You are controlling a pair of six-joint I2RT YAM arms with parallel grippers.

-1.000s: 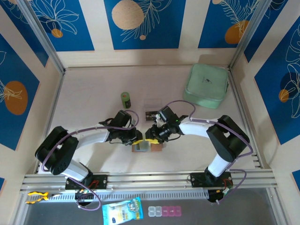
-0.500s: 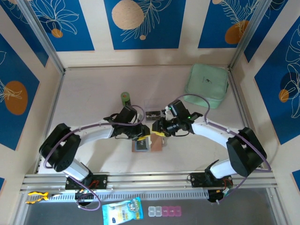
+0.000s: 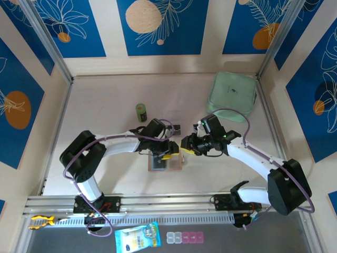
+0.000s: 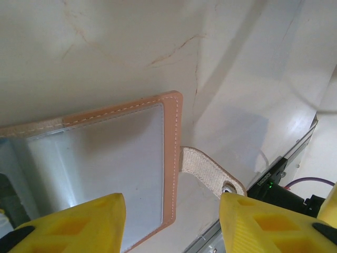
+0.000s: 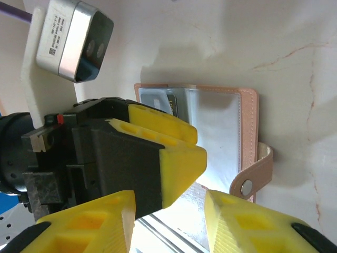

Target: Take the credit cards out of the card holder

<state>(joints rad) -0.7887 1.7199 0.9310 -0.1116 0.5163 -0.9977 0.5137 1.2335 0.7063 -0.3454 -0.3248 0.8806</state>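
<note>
The top camera looks down from above and behind the arm bases, far enough to take in the whole table [image 3: 105, 105]. Both wrist cameras hang close over the tabletop, facing down. All 3 views share the card holder [image 3: 171, 164] [image 4: 105, 153] [image 5: 224, 132]. The right wrist view also catches the left gripper [image 5: 196, 148].

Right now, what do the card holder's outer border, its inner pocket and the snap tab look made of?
The card holder border looks like tan-pink leather or faux leather, matte, pale stitching along the edge. Its inner pocket: glossy clear-looking plastic over grey, judging by glare. The snap tab: same leather, rough pale underside, with a shiny metal-looking stud.
</note>
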